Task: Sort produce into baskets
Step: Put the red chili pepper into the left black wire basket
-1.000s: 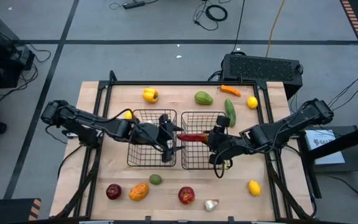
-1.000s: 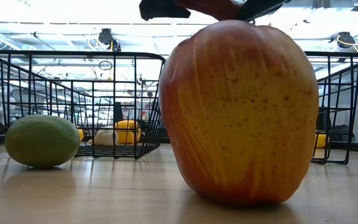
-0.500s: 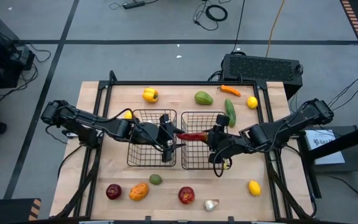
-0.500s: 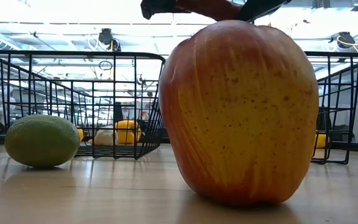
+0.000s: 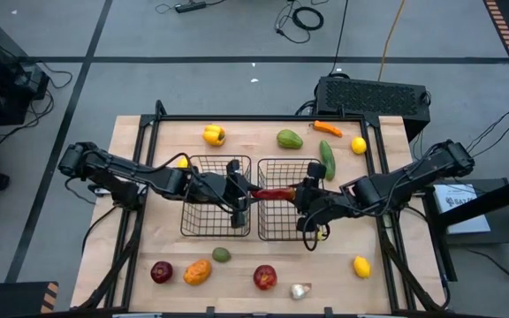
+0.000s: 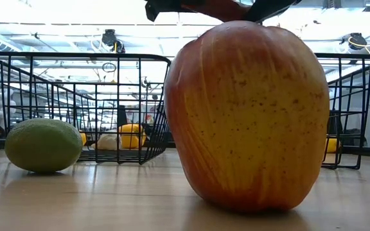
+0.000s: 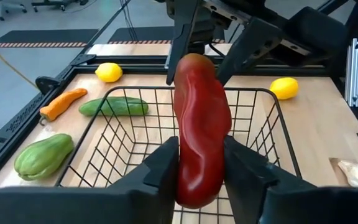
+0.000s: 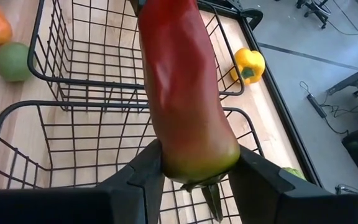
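Observation:
A long red pepper hangs level above the right one of the two black wire baskets. My left gripper reaches over the left basket and is shut on the pepper's pointed end. My right gripper reaches over the right basket and is shut on the pepper's stem end. Beyond the left basket lie yellow pieces, seen through the mesh in the low view. In that view the pepper shows only at the top edge. My left gripper pinches the pepper's pointed end between its two fingers, coming level from the table's left, along the pepper. The pepper is clear of both baskets. My right gripper pinches the pepper's stem end between its two fingers, coming level from the table's right, along the pepper. The green stem points back between the fingers.
Loose produce lies around the baskets. Far side: yellow pepper, green pepper, orange pepper, lemon, cucumber. Near side: two apples, orange piece, green fruit, garlic, lemon.
My left gripper's fingers have closed in on the pepper's pointed end and taken hold. The pepper and my right gripper have stayed where they were.

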You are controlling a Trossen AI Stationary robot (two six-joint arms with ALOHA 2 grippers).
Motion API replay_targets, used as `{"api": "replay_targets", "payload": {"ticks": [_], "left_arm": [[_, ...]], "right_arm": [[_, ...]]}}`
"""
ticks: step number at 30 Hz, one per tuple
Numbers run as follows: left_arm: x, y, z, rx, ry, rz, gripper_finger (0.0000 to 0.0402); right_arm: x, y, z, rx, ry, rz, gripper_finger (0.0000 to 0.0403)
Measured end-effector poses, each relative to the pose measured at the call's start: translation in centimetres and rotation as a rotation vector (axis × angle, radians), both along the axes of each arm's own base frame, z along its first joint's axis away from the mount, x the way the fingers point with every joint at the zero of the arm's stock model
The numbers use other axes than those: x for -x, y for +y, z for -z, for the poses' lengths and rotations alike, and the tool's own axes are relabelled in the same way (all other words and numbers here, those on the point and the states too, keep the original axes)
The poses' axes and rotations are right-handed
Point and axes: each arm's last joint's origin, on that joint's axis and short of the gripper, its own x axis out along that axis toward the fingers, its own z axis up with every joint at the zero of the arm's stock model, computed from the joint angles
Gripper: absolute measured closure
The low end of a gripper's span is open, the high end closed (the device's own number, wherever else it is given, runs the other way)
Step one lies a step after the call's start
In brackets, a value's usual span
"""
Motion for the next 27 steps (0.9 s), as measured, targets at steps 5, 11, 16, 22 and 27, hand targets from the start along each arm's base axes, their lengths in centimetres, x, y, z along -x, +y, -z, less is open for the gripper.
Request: {"api": "replay_targets", "payload": {"ticks": [5, 11, 16, 22, 27], "left_arm": [[0.0, 0.0, 0.0, 0.0, 0.0, 0.0, 0.0289], [0.3, 0.1, 0.1, -0.023, 0.031, 0.006, 0.0289], [1.4, 0.3, -0.4, -0.036, 0.066, -0.011, 0.0288], [4.4, 1.0, -1.0, 0.039, 0.191, -0.117, 0.0288], [7.2, 0.8, -0.9, 0.147, 0.311, -0.235, 0.0288]], "right_arm": [[0.0, 0.1, 0.0, 0.014, 0.005, -0.014, 0.0239], [0.0, 0.1, 0.0, -0.005, 0.01, -0.028, 0.0168], [0.1, 0.1, 0.0, -0.015, 0.011, -0.023, 0.0106], [1.1, -0.1, -0.3, -0.073, 0.015, 0.029, 0.0068], [2.2, -0.4, -0.3, -0.122, 0.038, 0.095, 0.0066]]}}
